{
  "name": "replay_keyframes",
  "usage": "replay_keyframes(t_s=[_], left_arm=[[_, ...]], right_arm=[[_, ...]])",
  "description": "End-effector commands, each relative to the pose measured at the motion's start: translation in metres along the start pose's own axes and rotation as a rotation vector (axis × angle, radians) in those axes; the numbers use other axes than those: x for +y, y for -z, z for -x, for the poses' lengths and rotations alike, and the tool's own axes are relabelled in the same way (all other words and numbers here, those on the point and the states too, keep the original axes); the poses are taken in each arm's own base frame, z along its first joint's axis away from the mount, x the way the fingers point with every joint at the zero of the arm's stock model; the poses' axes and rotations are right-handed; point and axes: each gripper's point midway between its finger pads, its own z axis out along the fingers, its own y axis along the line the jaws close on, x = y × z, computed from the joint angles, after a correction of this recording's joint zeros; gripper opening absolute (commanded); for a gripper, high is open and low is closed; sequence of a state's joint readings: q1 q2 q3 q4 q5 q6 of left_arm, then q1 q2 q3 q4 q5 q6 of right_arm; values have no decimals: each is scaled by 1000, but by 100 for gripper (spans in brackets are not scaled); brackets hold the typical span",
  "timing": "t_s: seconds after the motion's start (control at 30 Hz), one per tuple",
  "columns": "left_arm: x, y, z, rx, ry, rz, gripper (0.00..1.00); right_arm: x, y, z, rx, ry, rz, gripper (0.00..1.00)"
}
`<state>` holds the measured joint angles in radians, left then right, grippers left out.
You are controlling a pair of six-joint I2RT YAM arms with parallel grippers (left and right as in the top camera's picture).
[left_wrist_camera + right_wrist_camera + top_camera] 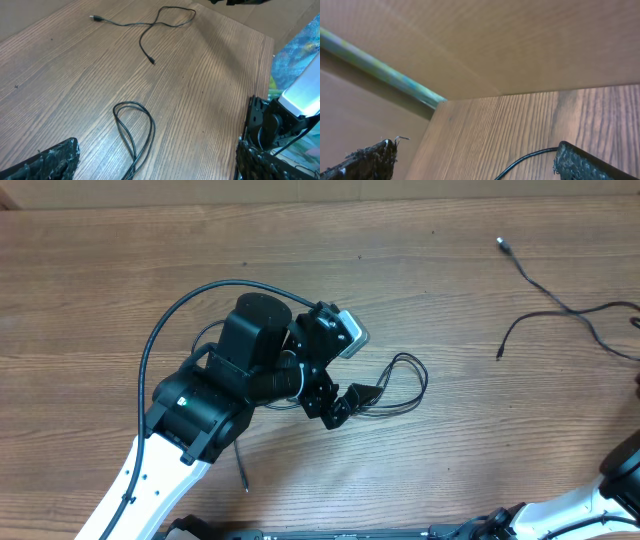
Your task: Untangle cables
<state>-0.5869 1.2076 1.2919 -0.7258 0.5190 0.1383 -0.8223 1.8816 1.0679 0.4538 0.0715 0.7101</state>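
One black cable lies in a loose loop (405,378) just right of my left gripper (348,402). In the left wrist view that loop (134,125) runs down between the two wide-open fingers (47,161), which do not touch it. A second cable (560,305) is spread out at the far right, its silvery plug (503,245) near the back; the left wrist view shows this cable (150,27) far off. My right gripper (475,157) is open near the table's edge, with a thin black cable (525,160) lying between its fingers and passing behind the right finger (590,165).
A short cable end (241,472) pokes out beside the left arm's white link (140,480). The right arm (625,470) sits at the table's bottom right corner. A brown wall (495,40) rises behind the table edge.
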Motion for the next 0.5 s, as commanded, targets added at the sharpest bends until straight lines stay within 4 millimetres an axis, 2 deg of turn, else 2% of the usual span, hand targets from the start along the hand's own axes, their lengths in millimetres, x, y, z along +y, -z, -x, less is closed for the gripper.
replay_keyframes(t_s=[0.0, 0.13, 0.2, 0.33, 0.47], left_arm=[[2, 3, 7, -16, -19, 12, 100], [2, 3, 7, -17, -19, 12, 100], [2, 3, 7, -16, -19, 12, 100], [2, 3, 7, -16, -19, 12, 100], [2, 3, 7, -16, -19, 12, 100]], right_arm=[[33, 1, -11, 100, 33, 152, 100], [69, 19, -47, 279, 222, 402, 100], [77, 28, -62, 344, 271, 471, 100], [64, 38, -88, 469, 273, 413, 100], [49, 47, -124, 571, 411, 349, 100]])
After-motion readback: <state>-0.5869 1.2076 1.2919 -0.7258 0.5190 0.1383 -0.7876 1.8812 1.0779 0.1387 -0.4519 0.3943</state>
